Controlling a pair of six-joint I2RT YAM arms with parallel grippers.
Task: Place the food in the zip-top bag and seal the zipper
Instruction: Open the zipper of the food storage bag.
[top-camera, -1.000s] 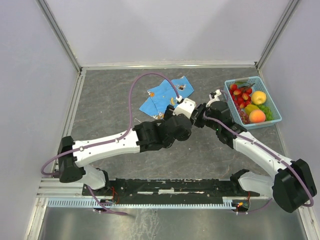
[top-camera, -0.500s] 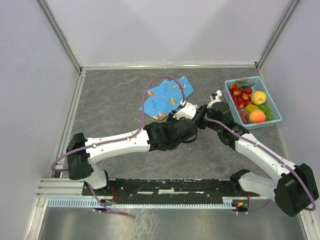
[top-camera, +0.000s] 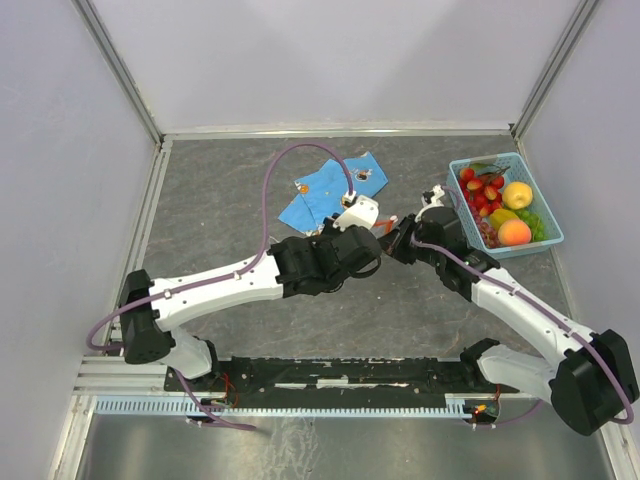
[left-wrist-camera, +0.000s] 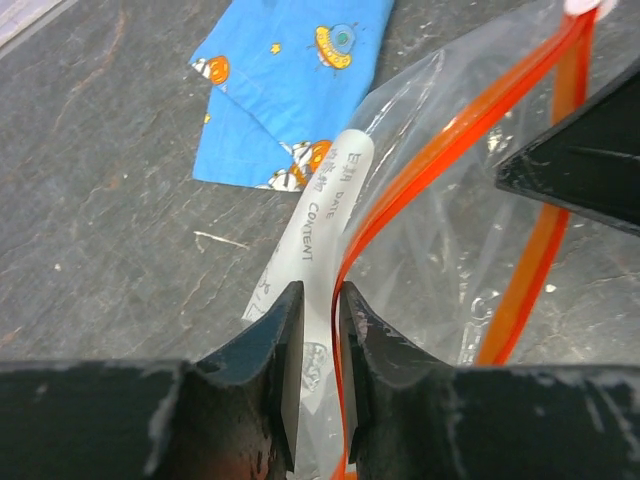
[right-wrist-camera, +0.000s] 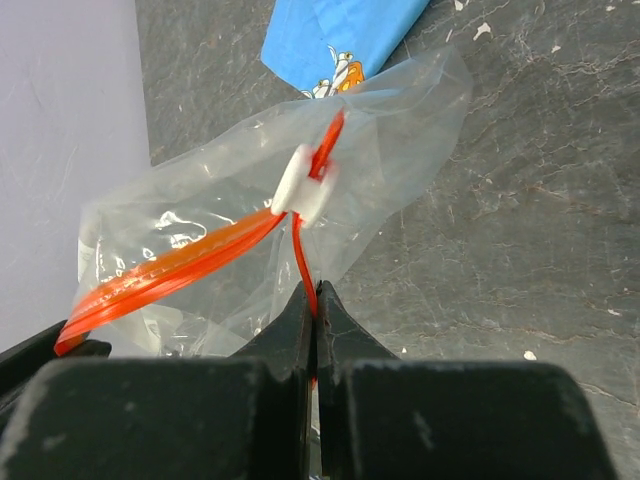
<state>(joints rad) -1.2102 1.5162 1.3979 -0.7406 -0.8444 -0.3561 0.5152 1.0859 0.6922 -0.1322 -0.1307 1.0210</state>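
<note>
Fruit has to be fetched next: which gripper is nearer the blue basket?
Right. The right gripper sits just left of the basket; the left gripper is farther left, by the blue cloth, across the zip-top bag between them.

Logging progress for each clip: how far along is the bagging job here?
Done: nothing bagged; the food all sits in the basket. In hand: the right gripper is shut on the zipper, and the zip-top bag, empty, has its mouth edge between the jaws of the left gripper. Left: spread the mouth, load the food, seal.
</note>
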